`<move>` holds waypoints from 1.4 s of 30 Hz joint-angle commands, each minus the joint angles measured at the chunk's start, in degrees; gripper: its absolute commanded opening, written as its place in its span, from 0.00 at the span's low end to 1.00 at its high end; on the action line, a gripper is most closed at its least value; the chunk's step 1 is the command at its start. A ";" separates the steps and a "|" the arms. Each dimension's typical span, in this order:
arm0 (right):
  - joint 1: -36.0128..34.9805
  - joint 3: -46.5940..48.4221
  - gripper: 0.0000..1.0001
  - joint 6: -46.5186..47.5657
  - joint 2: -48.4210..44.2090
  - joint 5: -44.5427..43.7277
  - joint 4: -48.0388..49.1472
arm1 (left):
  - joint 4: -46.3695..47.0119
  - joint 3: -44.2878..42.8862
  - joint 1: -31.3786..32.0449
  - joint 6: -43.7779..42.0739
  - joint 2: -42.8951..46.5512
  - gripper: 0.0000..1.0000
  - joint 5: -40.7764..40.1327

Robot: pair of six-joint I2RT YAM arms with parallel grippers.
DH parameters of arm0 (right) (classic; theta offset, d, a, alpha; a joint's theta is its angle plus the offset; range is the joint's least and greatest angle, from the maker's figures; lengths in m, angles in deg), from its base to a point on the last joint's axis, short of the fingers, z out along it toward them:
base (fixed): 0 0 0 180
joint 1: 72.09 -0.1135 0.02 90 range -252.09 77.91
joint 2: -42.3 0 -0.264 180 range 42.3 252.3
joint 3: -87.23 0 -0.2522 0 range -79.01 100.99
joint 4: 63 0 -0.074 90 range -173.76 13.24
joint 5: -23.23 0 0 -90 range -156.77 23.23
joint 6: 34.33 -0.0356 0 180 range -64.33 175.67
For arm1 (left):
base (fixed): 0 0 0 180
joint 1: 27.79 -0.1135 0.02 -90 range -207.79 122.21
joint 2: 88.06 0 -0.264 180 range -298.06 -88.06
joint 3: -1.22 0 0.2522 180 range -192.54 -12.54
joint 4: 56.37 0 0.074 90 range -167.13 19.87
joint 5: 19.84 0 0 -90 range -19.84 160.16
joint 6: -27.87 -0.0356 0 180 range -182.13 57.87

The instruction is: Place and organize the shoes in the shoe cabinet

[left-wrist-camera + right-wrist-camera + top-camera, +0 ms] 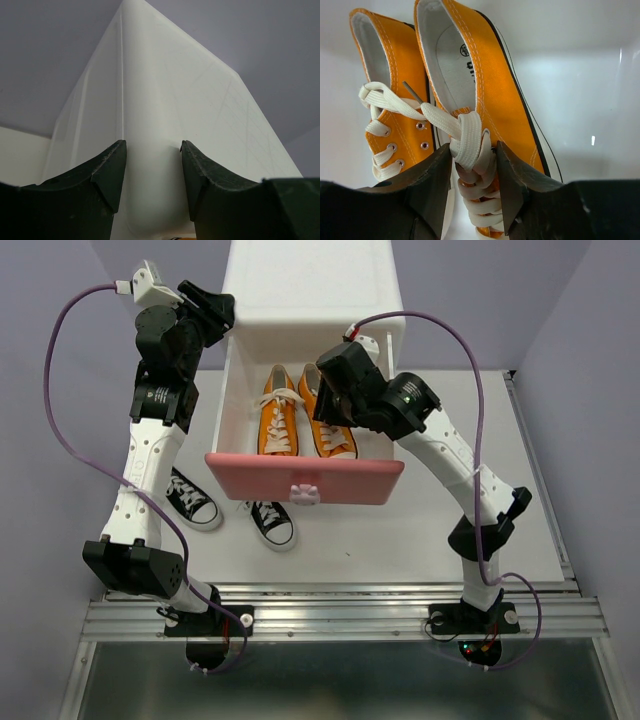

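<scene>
The orange pair [283,422] lies side by side, toes toward the arms, inside the pulled-out upper drawer [300,480] of the shoe cabinet [310,280], so half the sorting looks done. The black pair [192,498] sits out on the bench [420,530], in front of the drawer and to its left, the two shoes apart and angled differently. They have yet to be stowed, and the drawer yet to be pushed shut.

The right tool [474,160] hangs over the right orange shoe, its jaws partly apart and flanking the laces [465,131]. I cannot tell whether it pinches them or merely brackets them. The left tool [152,165] straddles the cabinet's front left corner at a middling width, apparently bracing it.

The lower drawer is hidden under the open one, so its contents are unknown.
</scene>
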 commanded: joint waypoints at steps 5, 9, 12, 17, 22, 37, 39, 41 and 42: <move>-0.35 -0.86 0.50 -1.43 -1.97 0.53 5.75 | -18.32 4.43 0.43 -3.87 -5.52 0.57 1.01; -0.35 -2.62 0.28 -1.07 -2.67 0.89 8.47 | -18.32 4.51 0.43 -4.04 -5.52 0.57 1.01; -0.35 -0.69 0.04 -2.48 -1.37 -2.80 5.50 | -18.32 4.25 0.43 -4.22 -5.61 0.57 1.09; -0.35 0.81 0.06 -3.27 -0.83 -4.22 4.43 | -18.41 4.16 0.43 -4.40 -5.79 0.57 1.09; -0.35 0.72 0.05 -2.83 -0.39 -5.27 4.17 | -18.41 4.43 0.43 -4.48 -5.87 0.57 1.01; -0.87 -4.19 0.64 2.17 -5.82 -0.27 19.71 | -18.24 3.72 0.43 -3.70 -6.05 0.57 1.27; -0.87 -6.13 0.69 2.44 -7.33 -1.22 23.31 | -18.24 3.46 0.43 -3.61 -5.88 0.57 1.36; -0.87 -6.92 0.77 3.57 -8.99 -1.58 25.60 | -18.32 3.29 0.43 -3.52 -5.79 0.57 1.36; -0.87 -7.27 0.80 4.80 -9.52 -1.49 26.75 | -18.50 3.20 0.43 -3.52 -5.70 0.57 1.36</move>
